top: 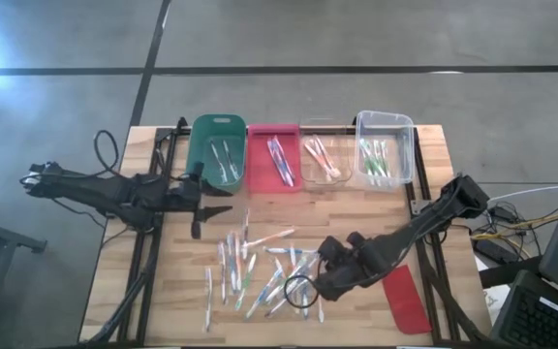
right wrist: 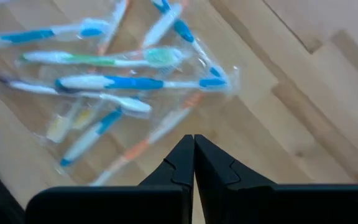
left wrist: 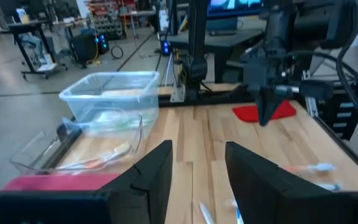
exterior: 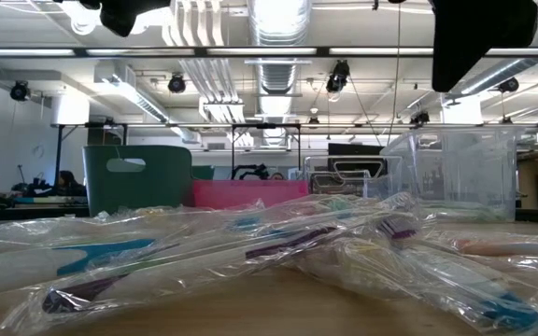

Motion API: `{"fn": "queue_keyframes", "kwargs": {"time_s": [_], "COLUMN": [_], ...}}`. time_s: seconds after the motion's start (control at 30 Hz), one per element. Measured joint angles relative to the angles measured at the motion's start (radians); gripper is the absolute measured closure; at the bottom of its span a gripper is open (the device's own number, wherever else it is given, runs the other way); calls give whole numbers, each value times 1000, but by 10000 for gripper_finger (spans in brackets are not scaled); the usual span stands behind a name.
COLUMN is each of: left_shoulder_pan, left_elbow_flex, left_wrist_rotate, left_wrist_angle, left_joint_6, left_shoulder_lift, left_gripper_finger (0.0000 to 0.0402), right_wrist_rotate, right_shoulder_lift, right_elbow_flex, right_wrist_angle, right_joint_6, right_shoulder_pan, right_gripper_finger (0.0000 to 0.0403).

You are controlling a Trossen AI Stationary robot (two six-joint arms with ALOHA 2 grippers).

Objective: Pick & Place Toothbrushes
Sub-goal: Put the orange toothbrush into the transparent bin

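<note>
Hovering over the loose toothbrushes on the tabletop, the right gripper, jaws together, should be opened wide first; the left gripper is held apart, empty.

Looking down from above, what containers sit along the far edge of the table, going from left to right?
Green bin → pink tray → small clear tray → large clear tub. Each holds a few toothbrushes.
</note>
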Motion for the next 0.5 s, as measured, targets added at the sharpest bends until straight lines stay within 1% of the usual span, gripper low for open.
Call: {"fn": "queue_keyframes", "kwargs": {"time_s": [0.1, 0.2, 0.5], "left_shoulder_pan": [0, 0, 0], "left_elbow_flex": [0, 0, 0], "left_wrist_rotate": [0, 0, 0], "left_wrist_angle": [0, -2, -1], "left_joint_6": [0, 0, 0], "left_shoulder_lift": [-13, -12, 14], "left_gripper_finger": [248, 248, 248], "right_wrist_rotate": [0, -4, -11], "right_shoulder_lift": [14, 28, 80], "right_elbow_flex": [0, 0, -1], "right_wrist_angle": [25, 36, 75], "right_joint_6": [33, 64, 122], "right_shoulder_pan": [3, 8, 10], "right_gripper_finger": [391, 378, 303]}}
